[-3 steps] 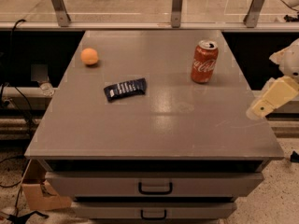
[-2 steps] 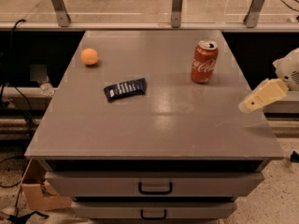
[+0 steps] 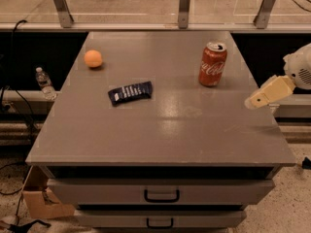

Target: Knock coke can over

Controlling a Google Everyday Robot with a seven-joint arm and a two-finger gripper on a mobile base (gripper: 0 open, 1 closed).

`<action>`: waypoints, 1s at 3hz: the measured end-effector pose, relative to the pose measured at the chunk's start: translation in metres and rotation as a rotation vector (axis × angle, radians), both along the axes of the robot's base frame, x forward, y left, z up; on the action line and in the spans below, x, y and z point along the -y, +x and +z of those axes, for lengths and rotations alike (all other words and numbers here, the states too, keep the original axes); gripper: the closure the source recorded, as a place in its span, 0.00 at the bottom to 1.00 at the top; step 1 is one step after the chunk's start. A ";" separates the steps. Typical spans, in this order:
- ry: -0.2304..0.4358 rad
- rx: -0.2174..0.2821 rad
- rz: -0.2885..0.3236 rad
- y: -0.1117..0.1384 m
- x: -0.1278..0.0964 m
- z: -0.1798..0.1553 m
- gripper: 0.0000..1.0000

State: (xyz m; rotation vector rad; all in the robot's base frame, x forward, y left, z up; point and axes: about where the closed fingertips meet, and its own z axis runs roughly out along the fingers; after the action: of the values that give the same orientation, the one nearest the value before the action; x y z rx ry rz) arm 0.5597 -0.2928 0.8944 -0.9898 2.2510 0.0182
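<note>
The red coke can [image 3: 213, 64] stands upright on the grey table top [image 3: 160, 125], toward the back right. My gripper [image 3: 254, 101] comes in from the right edge of the view, cream coloured, held above the table's right edge. It is to the right of the can and a little nearer the front, clearly apart from it. Nothing is in the gripper.
An orange fruit [image 3: 93, 58] lies at the back left and a flat dark blue snack wrapper [image 3: 129, 92] left of centre. The table has two drawers [image 3: 161, 194] in front. A glass railing runs behind it. A water bottle [image 3: 44, 83] and cables lie left, a cardboard box [image 3: 41, 203] below.
My gripper has moved left, from beyond the table's right edge toward the can. The can, fruit and wrapper have not moved.
</note>
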 end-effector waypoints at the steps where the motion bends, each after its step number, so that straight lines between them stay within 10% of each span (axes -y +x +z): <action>1: 0.040 0.033 -0.017 0.012 -0.002 -0.001 0.00; 3: 0.216 0.157 0.006 0.057 -0.018 0.011 0.00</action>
State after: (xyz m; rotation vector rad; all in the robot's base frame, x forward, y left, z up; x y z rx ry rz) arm 0.6171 -0.2746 0.9053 -0.8513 2.0540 0.1770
